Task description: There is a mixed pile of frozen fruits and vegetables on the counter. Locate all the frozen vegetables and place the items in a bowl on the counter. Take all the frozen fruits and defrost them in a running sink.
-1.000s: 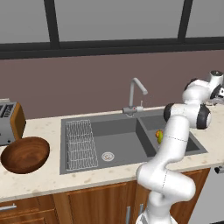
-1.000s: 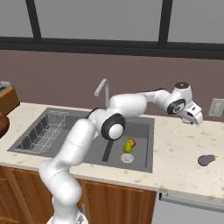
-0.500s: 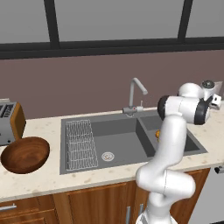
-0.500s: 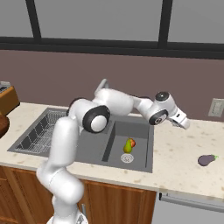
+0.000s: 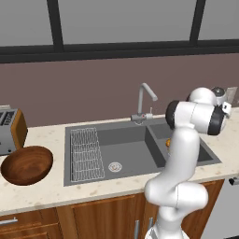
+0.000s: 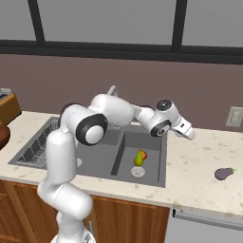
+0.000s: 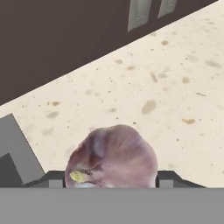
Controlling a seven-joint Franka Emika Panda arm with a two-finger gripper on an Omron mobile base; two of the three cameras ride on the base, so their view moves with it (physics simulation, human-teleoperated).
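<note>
The claw [image 6: 186, 132] is held above the beige speckled surface [image 6: 199, 171], just past the right rim of the sink [image 6: 156, 178]. In the hand view a purplish-pink bulb [image 7: 112, 156] is seen between the two finger tips [image 7: 168, 178], one tip at each side of it, so the claw is closed on the bulb with the surface well beneath. Below and to the left of the claw, a yellow-green pear-shaped piece [image 6: 138, 157] with a reddish piece behind it is lying in the smaller basin beside the drain. The purple eggplant [image 6: 224, 173] is lying on the surface to the claw's right, nearer the front edge. Far left of the claw, beyond the sink, the wooden bowl [image 5: 27, 164] is resting beside a toaster [image 5: 10, 131].
</note>
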